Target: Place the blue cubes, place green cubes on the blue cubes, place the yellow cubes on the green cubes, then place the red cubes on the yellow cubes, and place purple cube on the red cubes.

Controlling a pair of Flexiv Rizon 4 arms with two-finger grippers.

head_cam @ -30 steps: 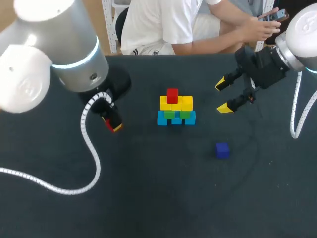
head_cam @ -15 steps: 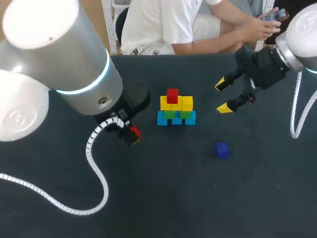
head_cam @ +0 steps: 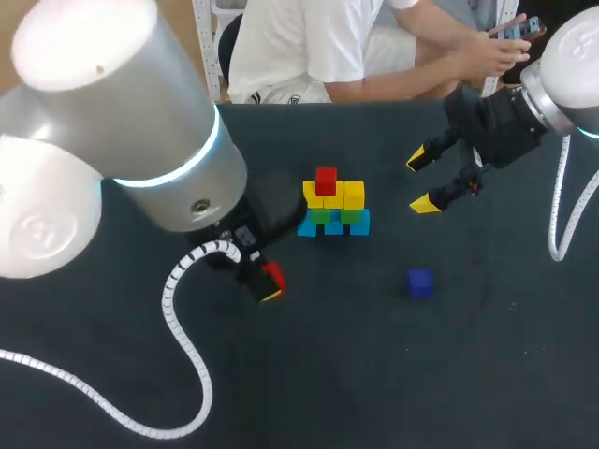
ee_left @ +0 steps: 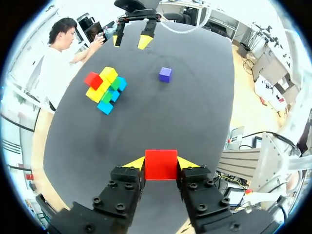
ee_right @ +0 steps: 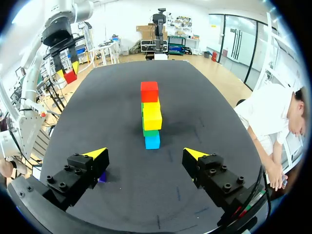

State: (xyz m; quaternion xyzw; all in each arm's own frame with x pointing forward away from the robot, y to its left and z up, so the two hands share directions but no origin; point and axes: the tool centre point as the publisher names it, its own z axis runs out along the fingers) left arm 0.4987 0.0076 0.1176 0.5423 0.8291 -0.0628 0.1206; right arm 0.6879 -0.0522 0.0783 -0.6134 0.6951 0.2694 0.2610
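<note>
Red cube (ee_left: 161, 165): probably light and rigid; take by opposite flat faces.
Left gripper (ee_left: 161, 163): closed on it.
Right gripper (ee_right: 145, 155): wide open, empty.

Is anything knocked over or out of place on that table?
Nothing stands out. The cube stack stands tidy. The purple cube sits alone on the table, apart from it, and the left gripper holds a red cube.

A pyramid of blue, green and yellow cubes (head_cam: 333, 213) stands mid-table, a red cube (head_cam: 326, 181) atop. A small purple cube (head_cam: 419, 282) lies near-right. A second red cube (head_cam: 272, 275) sits in the left gripper (ee_left: 161, 163).
</note>
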